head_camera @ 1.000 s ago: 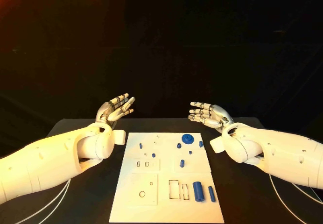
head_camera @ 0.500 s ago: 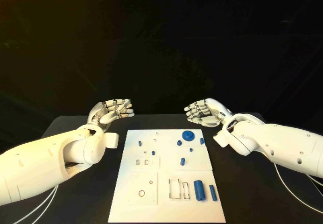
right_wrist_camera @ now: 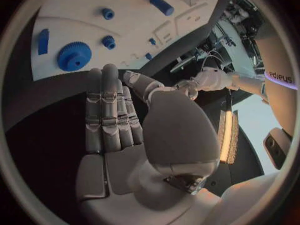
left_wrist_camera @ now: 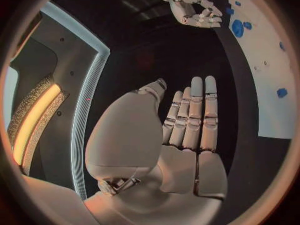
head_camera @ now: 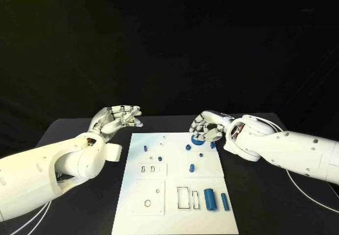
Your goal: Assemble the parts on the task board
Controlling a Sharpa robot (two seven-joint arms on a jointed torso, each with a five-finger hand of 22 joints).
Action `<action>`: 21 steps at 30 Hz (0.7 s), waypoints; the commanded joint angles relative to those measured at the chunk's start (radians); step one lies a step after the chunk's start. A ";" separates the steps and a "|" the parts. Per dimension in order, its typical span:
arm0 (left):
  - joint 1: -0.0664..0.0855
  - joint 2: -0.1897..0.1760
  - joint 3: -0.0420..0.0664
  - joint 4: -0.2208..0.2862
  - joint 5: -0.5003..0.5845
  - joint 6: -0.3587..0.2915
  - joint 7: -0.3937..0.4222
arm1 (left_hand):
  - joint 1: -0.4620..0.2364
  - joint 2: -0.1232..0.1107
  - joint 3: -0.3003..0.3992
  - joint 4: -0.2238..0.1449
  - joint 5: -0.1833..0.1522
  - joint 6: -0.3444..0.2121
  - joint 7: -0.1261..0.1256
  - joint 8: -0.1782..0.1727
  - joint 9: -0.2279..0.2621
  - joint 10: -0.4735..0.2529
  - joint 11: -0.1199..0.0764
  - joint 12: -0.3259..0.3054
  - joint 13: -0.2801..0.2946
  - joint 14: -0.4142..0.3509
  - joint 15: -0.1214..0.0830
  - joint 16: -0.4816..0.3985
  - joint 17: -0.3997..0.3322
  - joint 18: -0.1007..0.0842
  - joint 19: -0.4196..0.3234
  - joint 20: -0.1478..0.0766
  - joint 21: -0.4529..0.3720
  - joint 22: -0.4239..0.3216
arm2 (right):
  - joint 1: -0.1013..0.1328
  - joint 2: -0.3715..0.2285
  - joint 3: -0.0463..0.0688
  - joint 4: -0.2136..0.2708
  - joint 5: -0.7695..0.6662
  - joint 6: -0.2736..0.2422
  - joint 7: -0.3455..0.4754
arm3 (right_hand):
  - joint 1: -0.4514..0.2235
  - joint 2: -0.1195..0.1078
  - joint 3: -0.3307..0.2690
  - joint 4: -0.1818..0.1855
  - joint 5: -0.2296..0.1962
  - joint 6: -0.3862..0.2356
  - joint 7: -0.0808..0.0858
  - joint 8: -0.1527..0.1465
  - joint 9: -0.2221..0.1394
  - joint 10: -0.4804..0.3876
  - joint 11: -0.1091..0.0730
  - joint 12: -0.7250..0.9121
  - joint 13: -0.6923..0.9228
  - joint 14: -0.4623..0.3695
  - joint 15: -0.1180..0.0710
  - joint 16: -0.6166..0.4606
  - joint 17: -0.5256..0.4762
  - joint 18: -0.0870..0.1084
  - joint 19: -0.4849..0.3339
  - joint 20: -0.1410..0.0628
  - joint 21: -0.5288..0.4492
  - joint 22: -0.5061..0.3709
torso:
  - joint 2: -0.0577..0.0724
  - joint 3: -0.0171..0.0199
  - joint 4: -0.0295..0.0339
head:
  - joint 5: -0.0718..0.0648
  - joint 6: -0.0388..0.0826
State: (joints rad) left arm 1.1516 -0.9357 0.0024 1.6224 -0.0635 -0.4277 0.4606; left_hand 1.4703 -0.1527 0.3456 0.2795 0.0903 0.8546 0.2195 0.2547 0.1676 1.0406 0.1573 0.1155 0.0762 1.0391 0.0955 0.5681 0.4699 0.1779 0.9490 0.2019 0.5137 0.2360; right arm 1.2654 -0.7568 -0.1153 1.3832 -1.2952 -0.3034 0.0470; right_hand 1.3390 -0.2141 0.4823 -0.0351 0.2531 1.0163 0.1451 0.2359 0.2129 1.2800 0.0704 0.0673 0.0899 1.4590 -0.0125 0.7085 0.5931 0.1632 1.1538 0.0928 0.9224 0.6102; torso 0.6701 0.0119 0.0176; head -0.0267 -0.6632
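Right hand [head_camera: 206,128] hovers empty above the task board's [head_camera: 175,196] far edge.

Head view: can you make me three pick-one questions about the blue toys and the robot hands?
1. Where is the big blue gear?
A. At the near end of the board
B. At the far end of the board, by the right robot hand
C. On the black table, off the board

2. How many long blue rods lie side by side near the board's near right corner?
A. Two
B. Five
C. None

3. What is the left robot hand holding?
A. The gear
B. A rod
C. Nothing

Answers:
1 B: the gear sits on the white board at its far end, just under the right robot hand.
2 A: one thick rod and one thin rod lie there.
3 C: the left robot hand hangs beside the board with nothing in it.
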 commanded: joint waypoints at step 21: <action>0.005 -0.012 0.010 0.036 -0.034 0.058 -0.025 | -0.011 -0.018 0.026 -0.002 -0.003 0.002 -0.001 0.005 0.015 0.007 0.000 -0.021 0.005 -0.070 -0.004 0.164 0.085 0.002 -0.014 -0.020 0.230 0.140 | -0.002 0.060 0.000 -0.002 -0.314 0.139 -0.146 | -0.026 -0.059 0.021 0.064 0.002 -0.028 0.015 -0.008 0.058 -0.138 0.030 -0.005 -0.007 0.039 0.028 0.567 0.523 -0.074 0.169 0.025 0.376 0.510 | 0.033 0.0052 0.0122 | -0.009 -0.008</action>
State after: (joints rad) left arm 1.1547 -0.9473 0.0105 1.6549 -0.0899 -0.3903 0.4332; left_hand 1.4599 -0.1631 0.3661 0.2759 0.0904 0.8546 0.2195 0.2547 0.1812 1.0405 0.1573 0.0976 0.0798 0.9787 0.0898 0.7284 0.5540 0.1778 0.9413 0.1836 0.7396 0.3752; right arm 1.2640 -0.6988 -0.1155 1.3817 -1.5659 -0.2071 -0.0761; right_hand 1.3100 -0.2625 0.5080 0.0294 0.2615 0.9965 0.1605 0.2320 0.2697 1.1476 0.0996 0.0673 0.0826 1.4665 0.0073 1.2727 1.1157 0.0998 1.3184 0.1199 1.2951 1.1204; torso 0.7010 0.0171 0.0291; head -0.0342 -0.6698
